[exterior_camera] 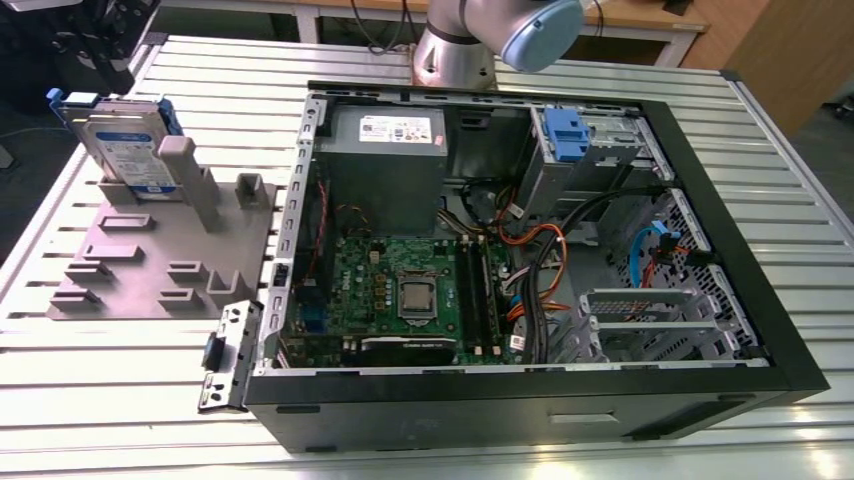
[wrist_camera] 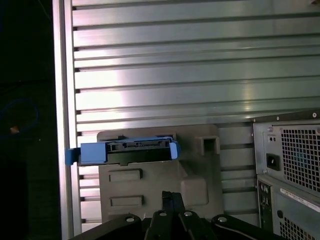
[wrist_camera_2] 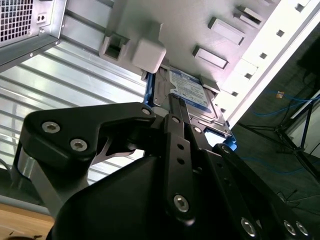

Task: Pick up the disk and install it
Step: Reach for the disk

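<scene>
Open case [exterior_camera: 534,405] sat nearest on the table [exterior_camera: 134,400]. Grey holder [exterior_camera: 134,235] lay at the exterior view's left. The disk [exterior_camera: 127,140] stood on edge in its far slot, untouched. Claw [wrist_camera: 171,196] hung above the disk, apart from it, looking closed and empty. Judged: a good grasp wanted the claw opened wide, squared to the flat faces, centred on the top edge, clear of the grey post [exterior_camera: 187,180].
</scene>
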`<state>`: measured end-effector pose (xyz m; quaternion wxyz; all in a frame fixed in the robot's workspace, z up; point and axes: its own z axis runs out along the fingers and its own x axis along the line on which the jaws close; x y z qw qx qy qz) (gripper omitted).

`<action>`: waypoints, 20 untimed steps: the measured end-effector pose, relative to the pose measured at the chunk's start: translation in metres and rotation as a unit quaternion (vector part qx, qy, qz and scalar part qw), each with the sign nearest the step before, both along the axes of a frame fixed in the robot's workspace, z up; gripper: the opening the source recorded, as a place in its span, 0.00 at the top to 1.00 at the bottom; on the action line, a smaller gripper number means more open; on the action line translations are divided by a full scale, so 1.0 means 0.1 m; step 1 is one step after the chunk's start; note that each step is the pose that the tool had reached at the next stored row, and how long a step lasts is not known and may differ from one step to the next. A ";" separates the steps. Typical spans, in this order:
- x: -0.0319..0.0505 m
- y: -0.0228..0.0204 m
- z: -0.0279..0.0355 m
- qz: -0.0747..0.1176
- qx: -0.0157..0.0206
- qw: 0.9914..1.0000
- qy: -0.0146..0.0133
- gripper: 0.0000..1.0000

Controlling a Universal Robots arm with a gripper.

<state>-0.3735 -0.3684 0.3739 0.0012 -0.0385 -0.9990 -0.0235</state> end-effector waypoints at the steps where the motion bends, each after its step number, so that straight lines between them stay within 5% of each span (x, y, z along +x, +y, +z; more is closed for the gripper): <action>1: -0.004 0.000 0.000 0.000 0.000 1.000 0.000 0.89; 20: -0.065 0.000 -0.029 0.000 0.000 1.000 0.000 0.89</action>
